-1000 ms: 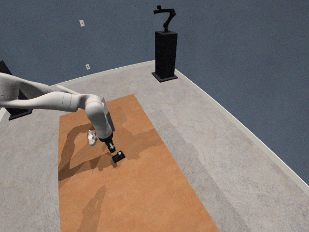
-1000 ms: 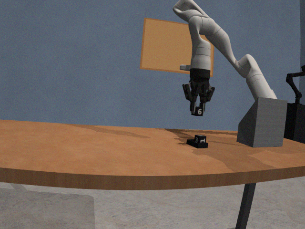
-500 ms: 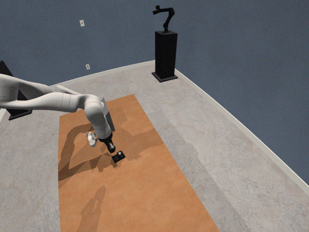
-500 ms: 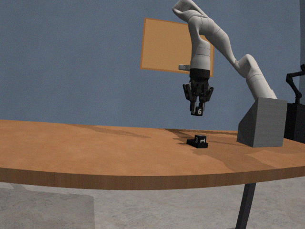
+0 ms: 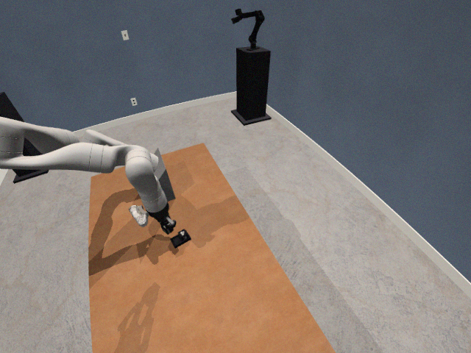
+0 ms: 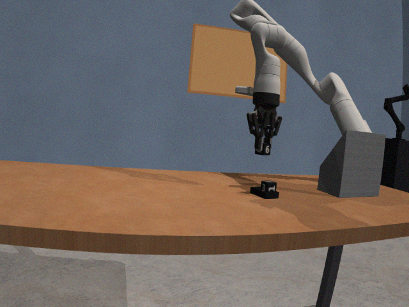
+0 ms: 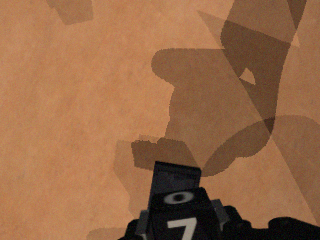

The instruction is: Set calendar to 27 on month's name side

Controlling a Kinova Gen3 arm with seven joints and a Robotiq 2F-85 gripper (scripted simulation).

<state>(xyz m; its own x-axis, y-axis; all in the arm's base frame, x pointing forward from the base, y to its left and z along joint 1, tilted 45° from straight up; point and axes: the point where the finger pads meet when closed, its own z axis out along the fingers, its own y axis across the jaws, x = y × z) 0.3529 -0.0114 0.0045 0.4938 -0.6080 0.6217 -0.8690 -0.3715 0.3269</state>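
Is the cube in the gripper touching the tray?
Apart. The exterior view shows the held cube in the gripper hanging well above the tray, wall visible between them.

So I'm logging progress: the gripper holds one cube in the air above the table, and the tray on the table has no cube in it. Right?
Not quite. The gripper does hold a cube above the table, but the tray is not without one: the exterior view shows the other cube standing in it.
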